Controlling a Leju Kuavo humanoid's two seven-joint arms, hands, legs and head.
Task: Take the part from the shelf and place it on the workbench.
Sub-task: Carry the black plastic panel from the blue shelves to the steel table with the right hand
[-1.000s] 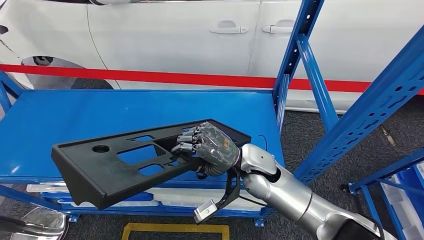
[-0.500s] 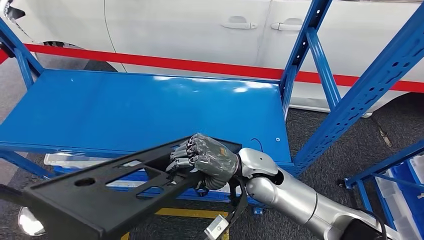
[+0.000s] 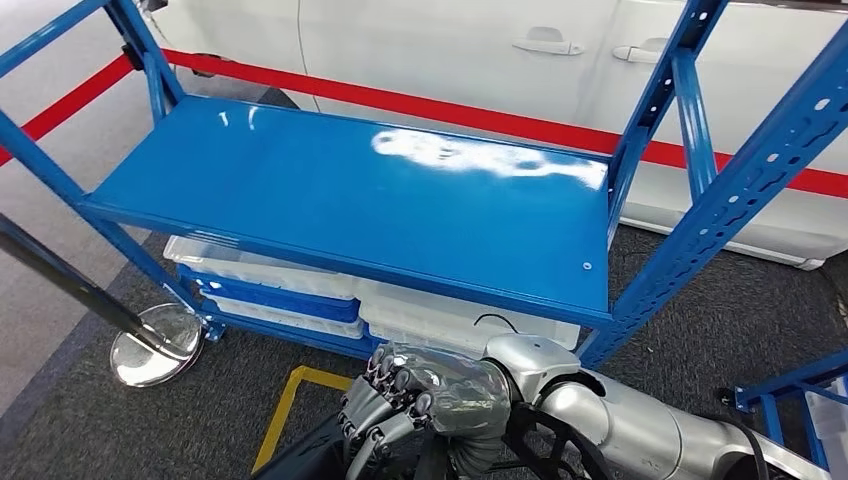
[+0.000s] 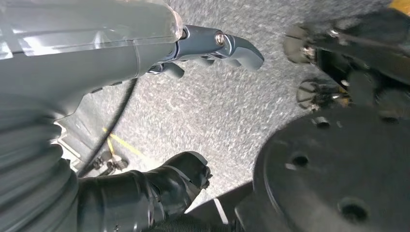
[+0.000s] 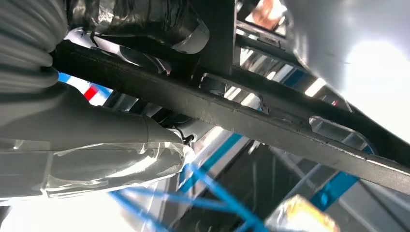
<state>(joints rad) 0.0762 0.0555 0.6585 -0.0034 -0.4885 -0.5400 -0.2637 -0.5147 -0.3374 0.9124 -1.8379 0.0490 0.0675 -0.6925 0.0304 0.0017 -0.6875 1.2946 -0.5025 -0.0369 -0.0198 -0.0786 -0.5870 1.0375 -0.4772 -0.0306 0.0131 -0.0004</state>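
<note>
A: Where's the part?

B: I've got it in the right hand (image 3: 430,405), low at the bottom edge of the head view, in front of the shelf (image 3: 360,195) and off it. From the head I see just a dark sliver of the part (image 3: 300,455) below the fingers (image 3: 385,400).

A: What does it look like?

B: Black plastic panel (image 5: 270,123), flat and long, matte. In the right wrist view it runs as a dark bar across the picture, with cut-out windows that let the blue shelf frame show through. Edges look a bit scuffed and pale.

A: Grip?

B: Fingers curled tight over the panel's edge, thumb under it in the wrist view. Firm hold, as far as I can see.

A: Left hand?

B: Left hand (image 4: 145,48) hangs over grey carpet (image 4: 203,111). Fingers a little bent and apart, nothing in them.

A: Anything else around?

B: White car (image 3: 560,50) behind the shelf, red tape (image 3: 480,110) between them. Clear bins (image 3: 300,285) under the shelf board. A shiny round stand base (image 3: 155,345) on the floor to the left, yellow floor marking (image 3: 290,395) beside the hand.
</note>
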